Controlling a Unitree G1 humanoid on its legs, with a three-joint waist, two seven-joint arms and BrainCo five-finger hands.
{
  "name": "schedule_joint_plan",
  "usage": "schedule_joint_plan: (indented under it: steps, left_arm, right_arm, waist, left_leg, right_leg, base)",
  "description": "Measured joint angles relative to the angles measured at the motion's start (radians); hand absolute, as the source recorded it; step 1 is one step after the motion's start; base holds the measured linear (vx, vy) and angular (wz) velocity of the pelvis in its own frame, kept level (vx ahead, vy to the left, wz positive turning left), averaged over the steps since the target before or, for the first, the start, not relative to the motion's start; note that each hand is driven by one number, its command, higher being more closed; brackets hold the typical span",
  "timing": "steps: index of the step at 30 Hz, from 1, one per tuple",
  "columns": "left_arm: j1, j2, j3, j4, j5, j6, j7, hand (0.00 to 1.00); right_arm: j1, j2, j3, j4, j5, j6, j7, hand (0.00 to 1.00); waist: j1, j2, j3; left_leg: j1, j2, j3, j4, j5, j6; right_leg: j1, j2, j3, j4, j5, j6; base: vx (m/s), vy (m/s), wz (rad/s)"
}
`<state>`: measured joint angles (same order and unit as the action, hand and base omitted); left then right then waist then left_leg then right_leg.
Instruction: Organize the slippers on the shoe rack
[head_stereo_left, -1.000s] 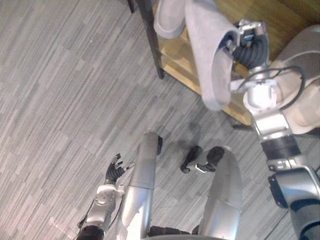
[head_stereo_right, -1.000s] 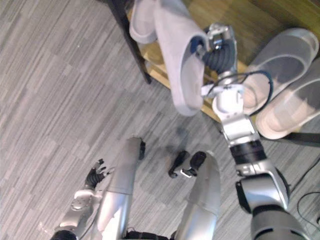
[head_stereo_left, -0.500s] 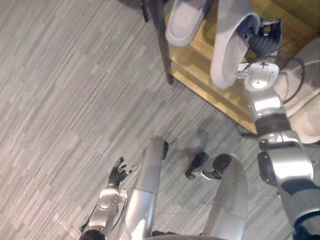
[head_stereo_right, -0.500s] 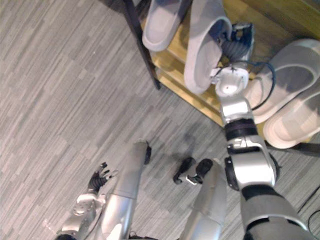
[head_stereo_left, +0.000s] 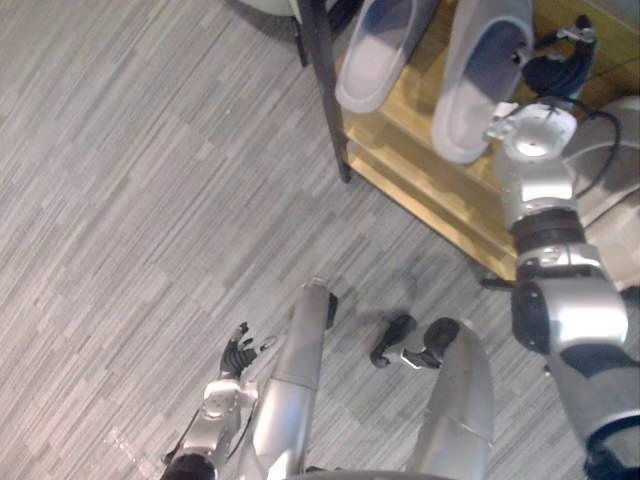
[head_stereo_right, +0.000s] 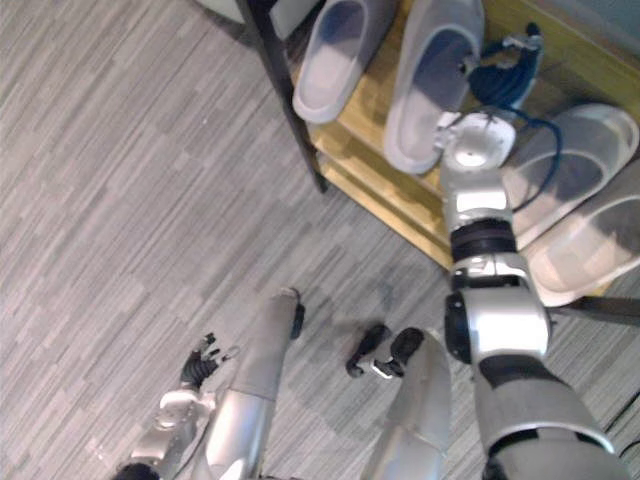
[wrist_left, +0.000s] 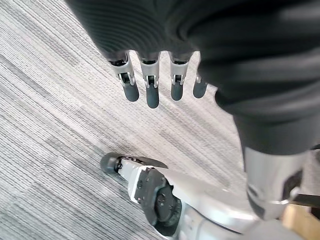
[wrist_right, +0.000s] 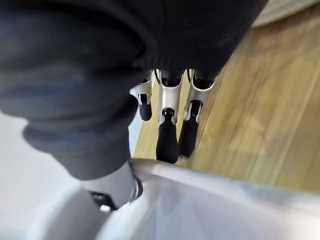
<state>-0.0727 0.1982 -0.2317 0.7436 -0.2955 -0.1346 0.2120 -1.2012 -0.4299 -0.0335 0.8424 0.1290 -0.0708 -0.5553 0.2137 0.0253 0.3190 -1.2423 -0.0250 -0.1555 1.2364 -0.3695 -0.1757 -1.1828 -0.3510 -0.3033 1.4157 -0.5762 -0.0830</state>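
Two grey slippers lie side by side on the shoe rack's wooden shelf (head_stereo_left: 420, 170): one slipper (head_stereo_left: 375, 55) on the left and a second slipper (head_stereo_left: 480, 75) to its right. My right hand (head_stereo_left: 555, 70) is at the second slipper's right side. In the right wrist view its fingers (wrist_right: 167, 135) are partly open over the wood, just past that slipper's pale rim (wrist_right: 210, 185). My left hand (head_stereo_left: 235, 355) hangs low over the floor, and its fingers (wrist_left: 150, 95) are straight and hold nothing.
A dark metal post (head_stereo_left: 325, 100) marks the rack's left corner. Two more pale slippers (head_stereo_right: 570, 170) (head_stereo_right: 590, 250) sit further right on the rack. Grey plank floor (head_stereo_left: 150, 200) spreads out to the left of the rack.
The right hand swung the grey slipper from the air in front of the rack onto the shelf beside the other slipper, and its fingers have partly opened. The camera has shifted too.
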Motion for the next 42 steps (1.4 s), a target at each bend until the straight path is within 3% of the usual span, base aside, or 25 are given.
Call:
schedule_joint_plan:
  steps: [11,20,32,38,42]
  left_arm:
    - [-0.018,-0.044,0.093,0.075,0.017,0.019,-0.001,0.0]
    - [-0.039,-0.057,0.138,0.091,-0.003,0.032,-0.002,0.0]
    - [-0.08,-0.063,0.207,0.09,-0.035,0.041,-0.02,0.0]
    - [-0.116,-0.067,0.222,0.087,-0.043,0.056,-0.019,0.0]
    - [-0.142,-0.069,0.226,0.075,-0.043,0.056,-0.02,0.0]
  right_arm:
    - [-0.001,0.038,-0.043,-0.026,0.054,-0.013,0.086,0.0]
    - [0.017,0.09,-0.079,-0.026,0.082,-0.015,0.104,0.0]
    - [0.18,0.276,-0.082,-0.131,0.198,-0.072,0.123,0.0]
    - [0.236,0.325,-0.079,-0.185,0.25,-0.09,0.15,0.0]
    - [0.244,0.353,-0.077,-0.199,0.346,-0.11,0.169,0.0]
  waist:
    - [-0.007,-0.002,0.001]
    - [-0.015,-0.003,0.024]
    - [-0.046,-0.013,0.062]
    - [-0.048,-0.015,0.063]
    - [-0.052,-0.015,0.063]
  left_leg:
    - [0.059,0.015,0.006,-0.025,0.002,-0.004]
    - [0.083,0.032,0.011,-0.037,0.004,-0.006]
    - [0.105,0.052,0.023,-0.046,0.002,-0.005]
    - [0.109,0.064,0.027,-0.049,0.002,-0.005]
    - [0.112,0.067,0.027,-0.055,0.002,-0.005]
  right_leg:
    - [0.056,0.013,-0.003,-0.026,-0.003,0.007]
    - [0.079,0.027,-0.007,-0.043,-0.001,0.004]
    - [0.1,0.042,-0.006,-0.06,0.0,0.005]
    - [0.101,0.057,-0.006,-0.066,0.002,0.008]
    - [0.101,0.06,-0.007,-0.07,0.002,0.007]
  base:
    - [-0.01,0.037,-0.03]
    - [0.0,0.019,-0.03]
    - [-0.01,0.011,-0.02]
    - [-0.03,0.008,-0.06]
    - [-0.01,-0.001,-0.01]
